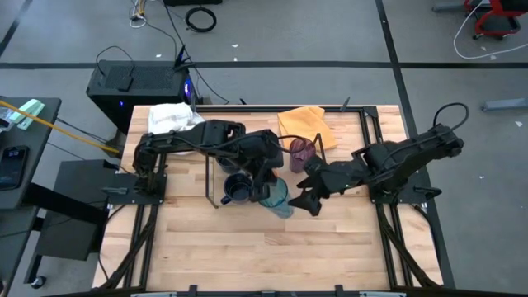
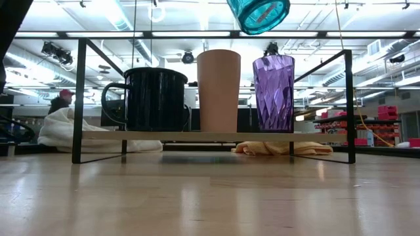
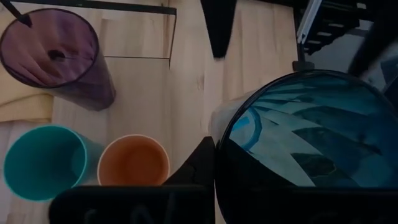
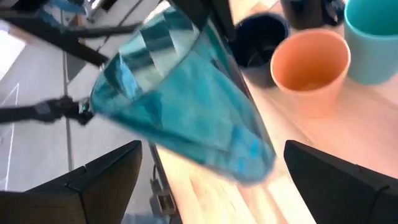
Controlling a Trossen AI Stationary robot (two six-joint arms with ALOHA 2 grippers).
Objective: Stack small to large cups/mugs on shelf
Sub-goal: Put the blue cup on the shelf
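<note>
My left gripper is shut on the patterned teal tumbler, which is lifted high above the shelf and tilted, as the low view shows. My right gripper is open; its fingers stand on either side of the tumbler's base without touching it. On the shelf board stand a navy mug, the orange cup and the purple tumbler. The small teal cup stands beside the orange cup. A second navy mug stands behind. My left gripper holds the patterned teal tumbler at its rim. One dark finger lies on the outer wall; the other finger is inside the tumbler. The tumbler is lifted clear of shelf and table, tilted, its base toward my right gripper.
A white cloth and a yellow cloth lie at the table's far edge behind the shelf. The shelf's black wire rails stand at both ends. Bare wooden tabletop lies toward the near edge.
</note>
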